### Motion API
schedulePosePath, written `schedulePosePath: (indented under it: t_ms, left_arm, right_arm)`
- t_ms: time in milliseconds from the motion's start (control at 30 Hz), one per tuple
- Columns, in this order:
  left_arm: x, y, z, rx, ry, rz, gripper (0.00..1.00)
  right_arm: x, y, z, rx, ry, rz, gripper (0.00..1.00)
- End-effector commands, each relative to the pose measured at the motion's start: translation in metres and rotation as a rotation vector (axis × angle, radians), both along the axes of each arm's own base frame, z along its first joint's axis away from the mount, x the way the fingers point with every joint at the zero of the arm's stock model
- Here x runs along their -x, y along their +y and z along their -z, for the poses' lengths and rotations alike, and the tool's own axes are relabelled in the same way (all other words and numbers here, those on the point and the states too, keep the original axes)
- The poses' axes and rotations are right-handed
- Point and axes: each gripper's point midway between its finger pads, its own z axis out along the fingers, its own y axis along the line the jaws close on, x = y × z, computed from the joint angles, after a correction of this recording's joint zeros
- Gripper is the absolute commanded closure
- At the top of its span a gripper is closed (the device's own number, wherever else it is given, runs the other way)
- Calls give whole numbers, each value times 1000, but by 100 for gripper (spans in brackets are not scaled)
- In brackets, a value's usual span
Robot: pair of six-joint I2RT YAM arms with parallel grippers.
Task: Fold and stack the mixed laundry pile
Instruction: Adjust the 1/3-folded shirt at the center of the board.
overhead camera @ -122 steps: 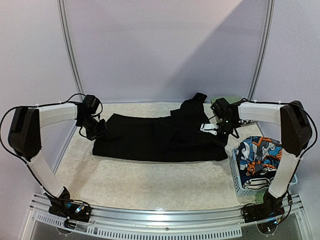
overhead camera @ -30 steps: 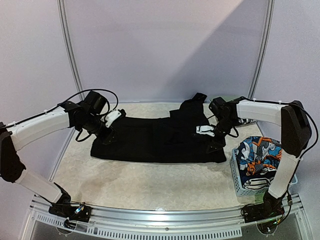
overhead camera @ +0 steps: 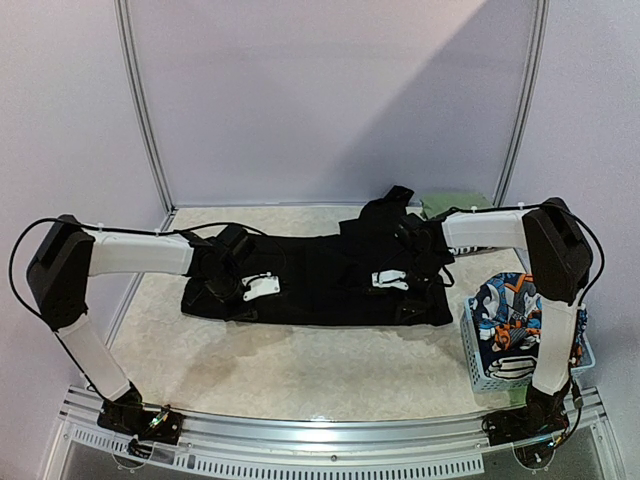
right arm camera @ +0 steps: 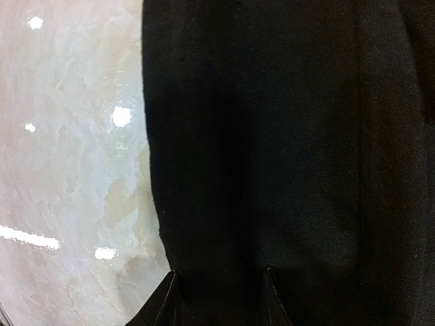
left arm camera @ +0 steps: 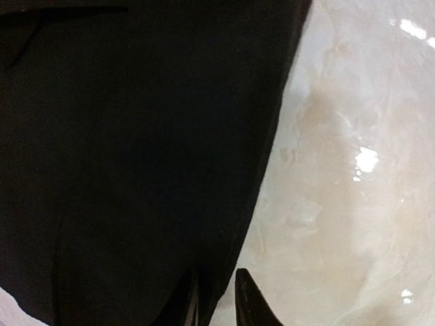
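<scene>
Handling: treating black garment (overhead camera: 320, 292) as soft, limp and light, with no stiffness to keep a fold line. Expecting bunching and drag if pulling from one point, and sagging between two. Lying spread flat across mid-bench (overhead camera: 300, 372), long axis left to right, with a bunched lump sticking out at the far edge. Judging best holds to be hem corners or a doubled edge, taking both ends at once and pinching through all layers. Avoiding mid-panel pinches, likely lifting the top layer only.

Seeing left fingers (left arm camera: 250, 304) sitting close together at a cloth edge near the garment's left end, with bare bench alongside. Not managing to tell whether biting cloth or just straddling it. Seeing right fingers (right arm camera: 275, 305) standing apart over the right part, black cloth filling the gap. Black on black, so not telling grip there either.

Containers: noting one basket (overhead camera: 478, 372) at the bench's near right, just beside the garment's right end. Carrying cartoon-print piece (overhead camera: 515, 300) on top, heaping over the rim, with black-and-white pieces (overhead camera: 512, 366) lower on the near side. Judging those equally soft and prone to tangling, so pulling one at a time from the top. Noting folded green cloth (overhead camera: 450, 205) at far right behind the garment and leaving it alone.
</scene>
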Motion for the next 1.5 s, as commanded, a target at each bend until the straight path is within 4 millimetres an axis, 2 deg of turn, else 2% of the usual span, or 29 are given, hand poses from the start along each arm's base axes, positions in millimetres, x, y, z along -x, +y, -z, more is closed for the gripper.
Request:
schedulePosePath:
  t_ms: [0, 267, 400, 600, 733, 867, 900, 1000, 1100, 1200, 1267, 1333, 1400, 1467]
  left_arm:
    - [-4, -6, -7, -12, -83, 26, 84]
    - [-2, -6, -13, -11, -97, 18, 100]
    - [10, -6, -19, -14, -81, 22, 100]
    - [30, -3, -33, 9, -97, 36, 100]
    - [58, -2, -27, 2, -11, 64, 100]
    - [91, 0, -11, -61, 93, 105, 100]
    - [95, 1, -9, -78, 105, 109, 100]
    - [101, 4, -10, -107, 129, 98, 91]
    - [96, 9, -22, -136, 102, 81, 80]
    - [92, 14, -39, -143, 52, 73, 71]
    - [89, 11, -54, -97, 23, 64, 68]
    - [75, 3, -70, -31, -35, 6, 66]
    - [57, -5, -83, 33, -85, -81, 65]
    - [41, -13, -85, 71, -105, -183, 68]
  right_arm:
    - [-6, 5, -8, -18, -40, 20, 62]
    - [-12, 8, -20, -29, -115, 46, 88]
    - [-6, 5, -24, -14, -171, 50, 95]
    - [9, -5, -18, 57, -305, 22, 92]
    - [30, -2, -14, 81, -327, -12, 91]
    - [58, -6, -8, 132, -323, -47, 73]
    - [65, -7, -7, 137, -317, -56, 71]
    - [78, -13, -9, 138, -281, -54, 69]
    - [81, -19, -21, 137, -278, -49, 68]
    - [78, -14, -50, 58, -281, -34, 67]
    - [73, -11, -68, 2, -275, -12, 67]
    - [63, -8, -81, -47, -285, 24, 67]
    - [50, -6, -86, -75, -293, 71, 68]
    - [36, -10, -75, -62, -261, 118, 71]
